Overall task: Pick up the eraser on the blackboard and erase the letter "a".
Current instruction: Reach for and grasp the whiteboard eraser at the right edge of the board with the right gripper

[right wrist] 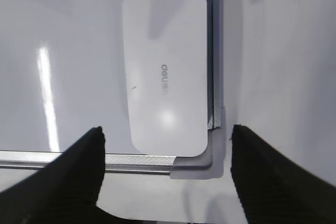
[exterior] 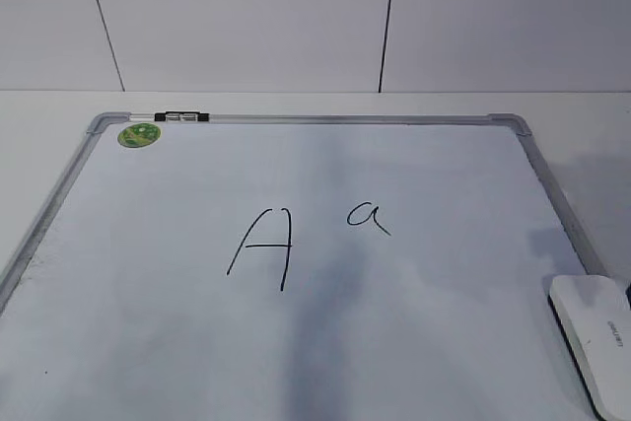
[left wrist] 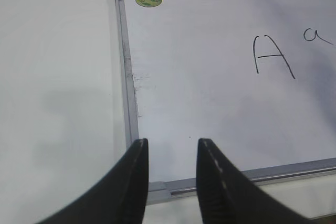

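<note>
Right down at the near right corner of the large white dry-erase blackboard (exterior: 414, 342) with its silver-grey metal frame lies the white rounded-rectangular plastic eraser (exterior: 595, 334), flat on the board surface with its long side snug against the frame's right rail and its grey lettering facing up. Hanging over that corner is the right pincer (right wrist: 165, 148), its two black fingers spread wide, one to each side of the eraser's near end, holding nothing and, as far as I can tell, not yet touching it. Toward the middle of the blackboard stands a big capital "A" (exterior: 264, 246) in black marker, and just to its right, a little farther back, the small cursive letter "a" (exterior: 367, 217), crisp and unsmudged. Off at the blackboard's near left corner, the left pincer (left wrist: 172, 156) hovers partly open and empty, above the frame rail and the pale desk (left wrist: 58, 103). A round green sticker (exterior: 139, 134) marks the far left corner. By my reckoning the job has barely begun: the grasp, the carry across to the "a" and the wiping all remain.
</note>
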